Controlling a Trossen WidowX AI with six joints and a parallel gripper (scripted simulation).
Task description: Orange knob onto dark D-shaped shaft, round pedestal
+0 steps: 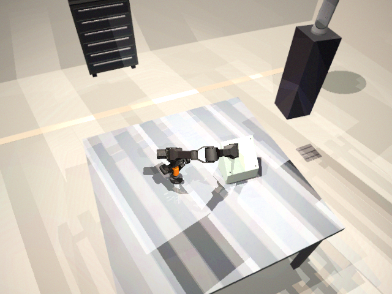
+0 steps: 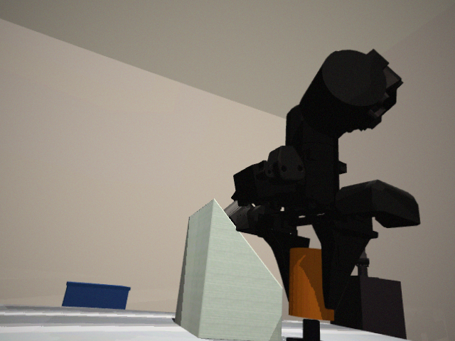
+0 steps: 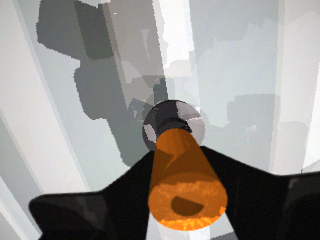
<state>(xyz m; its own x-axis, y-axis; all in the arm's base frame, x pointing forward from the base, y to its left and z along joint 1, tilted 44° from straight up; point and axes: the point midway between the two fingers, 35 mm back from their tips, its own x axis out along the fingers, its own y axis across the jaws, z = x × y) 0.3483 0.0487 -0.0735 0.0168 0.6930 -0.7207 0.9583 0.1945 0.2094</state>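
1. Top view: the dark arm (image 1: 183, 154) (image 2: 319, 165) reaches over the table (image 1: 269, 221) (image 2: 110, 326) (image 3: 295, 75), its fingers (image 1: 181, 164) (image 2: 332, 268) down by the orange knob (image 1: 175, 171) (image 2: 306, 282) (image 3: 182, 175), which shows at the round pedestal (image 1: 176, 180) (image 2: 293, 339) (image 3: 149, 132); to one side on the same table sits a pale green block-like housing (image 1: 242, 177) (image 2: 239, 286), partly under the arm, and a dark drawer cabinet (image 1: 84, 58) stands on the floor well apart from the table

2. Exterior view: the fingers are closed on the knob, one along each side, and hold it upright or nearly so; its lower edge is above the pedestal, with a stretch of the dark shaft (image 2: 311, 328) (image 3: 172, 122) visible underneath, so the knob is not fully down; whether the shaft tip has entered the hole I cannot tell; a blue bin (image 2: 96, 295) shows beyond the table

3. Wrist view: the knob stands between the two dark fingers, its near end showing a D-shaped opening, its far end at the shaft over the pedestal; the shaft's flat side cannot be made out
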